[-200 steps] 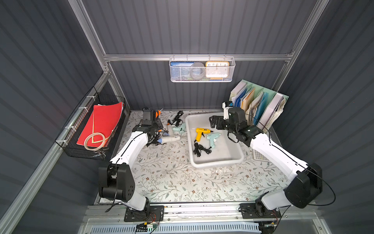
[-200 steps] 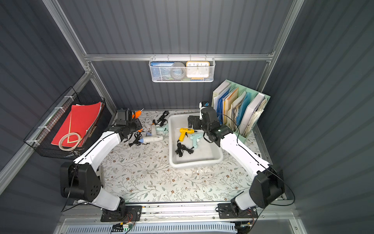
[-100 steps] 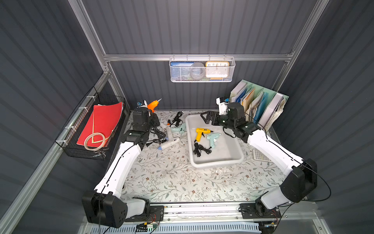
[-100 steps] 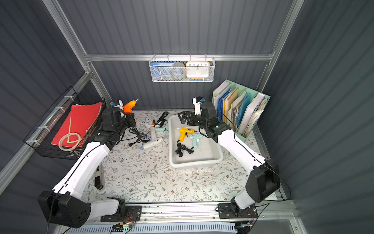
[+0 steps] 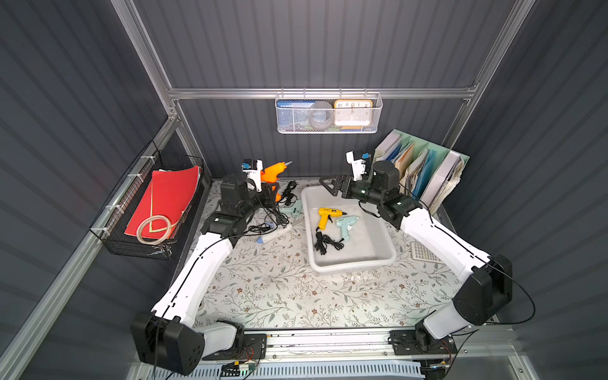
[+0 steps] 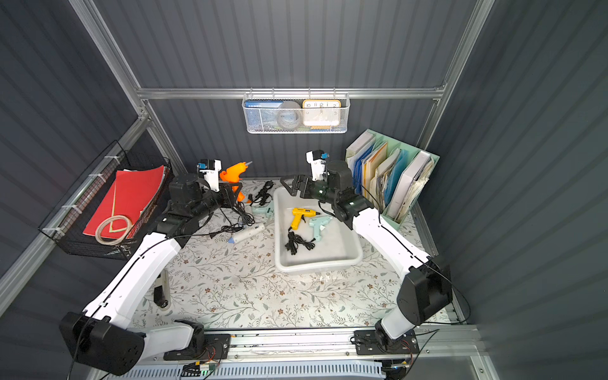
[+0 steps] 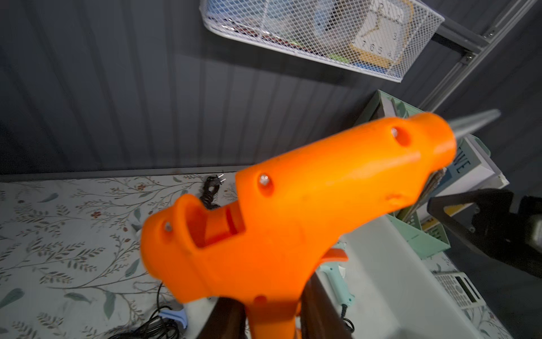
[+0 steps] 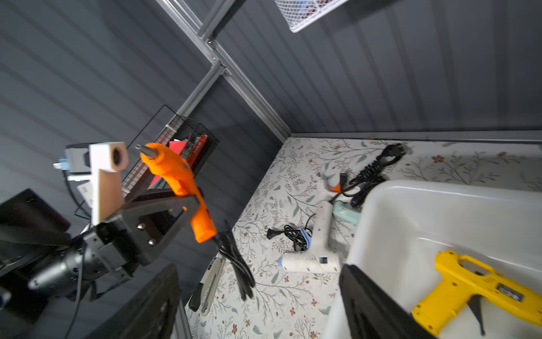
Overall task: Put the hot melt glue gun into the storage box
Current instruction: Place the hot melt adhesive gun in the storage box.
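left gripper (image 5: 270,190) clamped on orange plastic glue gun (image 5: 274,170), lifted at 10 o'clock of pale grey-white plastic storage box (image 5: 378,260), right gripper (image 5: 330,186) spread, empty, at its 12 o'clock rim

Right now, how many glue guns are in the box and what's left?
Done: a yellow gun and a mint gun lie in the storage box. In hand: the left pincer holds the orange gun raised. Left: a white gun and another mint gun on the table.
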`<state>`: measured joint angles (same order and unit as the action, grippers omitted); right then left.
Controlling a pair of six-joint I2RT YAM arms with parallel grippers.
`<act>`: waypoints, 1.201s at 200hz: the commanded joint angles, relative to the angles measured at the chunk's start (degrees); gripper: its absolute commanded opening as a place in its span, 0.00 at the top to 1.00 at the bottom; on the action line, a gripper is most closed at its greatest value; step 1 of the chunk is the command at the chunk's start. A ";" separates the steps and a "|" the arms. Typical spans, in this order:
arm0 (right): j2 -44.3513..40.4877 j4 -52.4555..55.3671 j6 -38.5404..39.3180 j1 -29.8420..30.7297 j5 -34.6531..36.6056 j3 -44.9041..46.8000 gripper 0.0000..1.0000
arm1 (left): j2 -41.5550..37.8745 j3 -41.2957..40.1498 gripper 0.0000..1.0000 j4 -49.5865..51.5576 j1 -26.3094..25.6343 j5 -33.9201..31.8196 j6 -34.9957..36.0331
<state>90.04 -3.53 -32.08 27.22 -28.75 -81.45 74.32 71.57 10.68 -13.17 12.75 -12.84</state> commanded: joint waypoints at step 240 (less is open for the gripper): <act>4.41 -4.00 2.62 0.22 -1.15 -7.46 0.88 | 15.18 15.10 0.83 -0.35 -12.85 11.20 -0.43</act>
<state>94.48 -6.07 -29.15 27.11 -28.45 -87.59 89.93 85.10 11.51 -25.67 22.74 -12.86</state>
